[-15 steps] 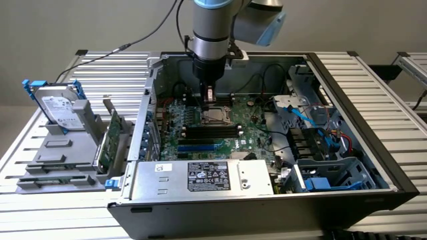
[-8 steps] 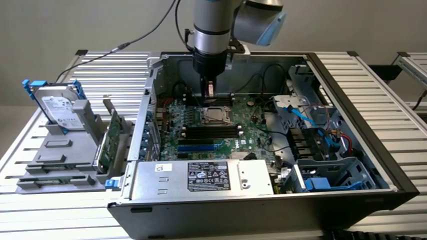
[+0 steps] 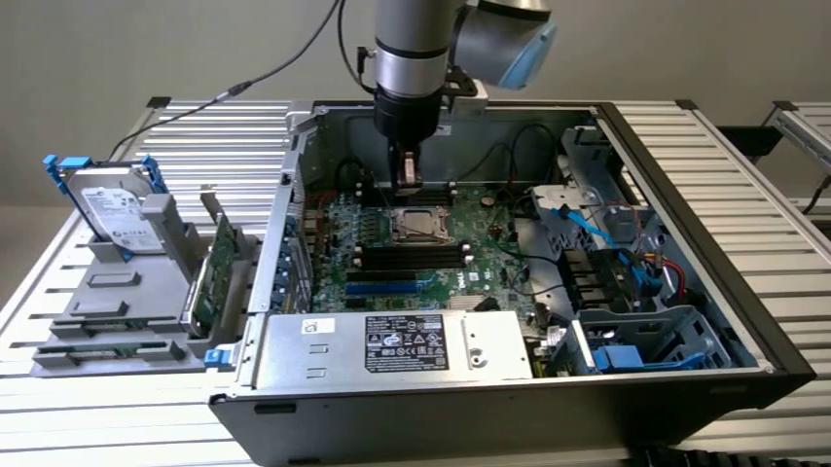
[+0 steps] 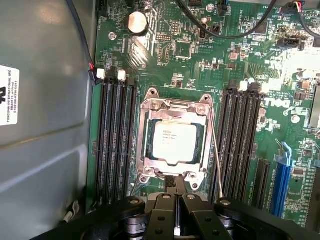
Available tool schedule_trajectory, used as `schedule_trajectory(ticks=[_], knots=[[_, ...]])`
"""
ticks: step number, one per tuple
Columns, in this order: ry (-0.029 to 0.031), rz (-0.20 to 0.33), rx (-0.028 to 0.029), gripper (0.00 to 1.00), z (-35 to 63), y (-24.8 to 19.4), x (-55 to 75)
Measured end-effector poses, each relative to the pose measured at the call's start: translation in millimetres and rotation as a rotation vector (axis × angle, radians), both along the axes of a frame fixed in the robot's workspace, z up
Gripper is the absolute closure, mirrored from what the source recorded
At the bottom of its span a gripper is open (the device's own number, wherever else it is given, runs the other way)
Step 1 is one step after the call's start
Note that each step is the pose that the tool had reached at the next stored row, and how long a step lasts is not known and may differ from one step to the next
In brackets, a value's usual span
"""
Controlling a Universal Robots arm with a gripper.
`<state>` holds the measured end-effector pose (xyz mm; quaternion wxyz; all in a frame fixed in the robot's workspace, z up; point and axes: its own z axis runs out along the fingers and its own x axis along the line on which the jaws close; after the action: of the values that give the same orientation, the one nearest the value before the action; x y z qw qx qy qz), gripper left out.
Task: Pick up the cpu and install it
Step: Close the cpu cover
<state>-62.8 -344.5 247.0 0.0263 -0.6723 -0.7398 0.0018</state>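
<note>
The gripper [image 4: 175, 200], fingers pressed together with nothing between them, hangs just over one edge of the socket frame [image 4: 150, 107]. The cpu [image 4: 175, 141] lies flat inside that frame, between two banks of memory slots [image 4: 116, 140]. The seating step looks done. Any move here calls for clearing the thin wire lever [image 4: 216, 150].

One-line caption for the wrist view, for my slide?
Shut gripper above the motherboard, cpu lying in its socket between two banks of black memory slots.
</note>
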Motion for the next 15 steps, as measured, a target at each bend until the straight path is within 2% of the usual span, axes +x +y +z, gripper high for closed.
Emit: schedule_trajectory(ticks=[10,15], knots=[[0.0,0.0,0.0,0.89,13.6,-3.6,-3.9],[0.0,0.0,0.0,0.89,13.8,-3.6,-3.9]])
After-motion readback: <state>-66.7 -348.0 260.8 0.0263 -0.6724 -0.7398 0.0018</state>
